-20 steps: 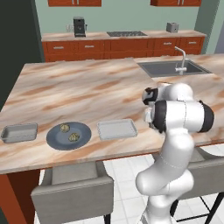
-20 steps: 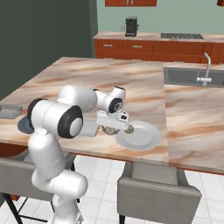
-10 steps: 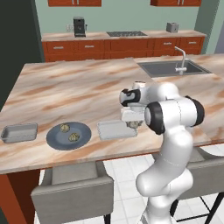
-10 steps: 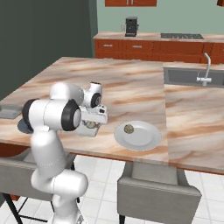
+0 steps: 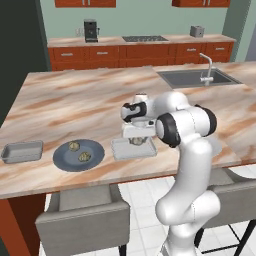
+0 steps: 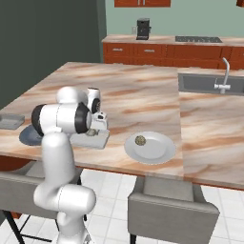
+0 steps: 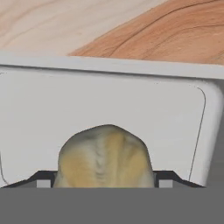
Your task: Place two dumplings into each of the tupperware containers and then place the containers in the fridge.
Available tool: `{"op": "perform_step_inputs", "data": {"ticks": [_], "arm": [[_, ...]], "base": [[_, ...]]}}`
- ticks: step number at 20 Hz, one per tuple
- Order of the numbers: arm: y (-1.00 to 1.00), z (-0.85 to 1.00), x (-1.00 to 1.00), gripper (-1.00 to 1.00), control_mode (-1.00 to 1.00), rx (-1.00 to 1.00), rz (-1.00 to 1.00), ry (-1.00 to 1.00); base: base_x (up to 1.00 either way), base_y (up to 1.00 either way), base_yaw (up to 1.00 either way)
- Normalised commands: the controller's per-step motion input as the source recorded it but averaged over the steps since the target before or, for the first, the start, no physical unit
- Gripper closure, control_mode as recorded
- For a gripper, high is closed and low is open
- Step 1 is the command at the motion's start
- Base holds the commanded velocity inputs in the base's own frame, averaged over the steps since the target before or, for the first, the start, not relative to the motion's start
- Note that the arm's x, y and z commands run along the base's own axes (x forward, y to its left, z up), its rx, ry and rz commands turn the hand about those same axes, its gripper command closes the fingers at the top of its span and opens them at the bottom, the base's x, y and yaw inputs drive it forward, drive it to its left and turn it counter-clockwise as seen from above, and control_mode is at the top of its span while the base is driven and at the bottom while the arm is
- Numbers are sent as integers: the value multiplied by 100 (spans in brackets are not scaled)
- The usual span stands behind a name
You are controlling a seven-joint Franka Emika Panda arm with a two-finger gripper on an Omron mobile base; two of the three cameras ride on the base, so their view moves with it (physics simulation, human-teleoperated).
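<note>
Tan dumpling (image 7: 105, 155) clamped between the claw (image 5: 137, 141) fingers, low over a pale tupperware container (image 5: 120, 150).

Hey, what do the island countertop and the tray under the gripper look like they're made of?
Countertop: polished marble or a marble-look laminate, judging by the tan and rust veining; which one can't be told.
Tray: probably matte plastic, given its pale, uniform grey-white walls and rounded corners.
</note>
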Motion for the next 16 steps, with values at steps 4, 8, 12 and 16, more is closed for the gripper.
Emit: {"op": "perform_step_inputs", "data": {"ticks": [4,8,12,16], "arm": [[0,-27,29,100,-100,0,0,0],[-5,-30,30,100,-100,0,0,0],[-2,-11,3,-100,-100,0,0,0],[0,0,0,-100,-100,0,0,0]], "base": [[0,0,0],[0,0,0],[0,0,0],[0,0,0]]}}
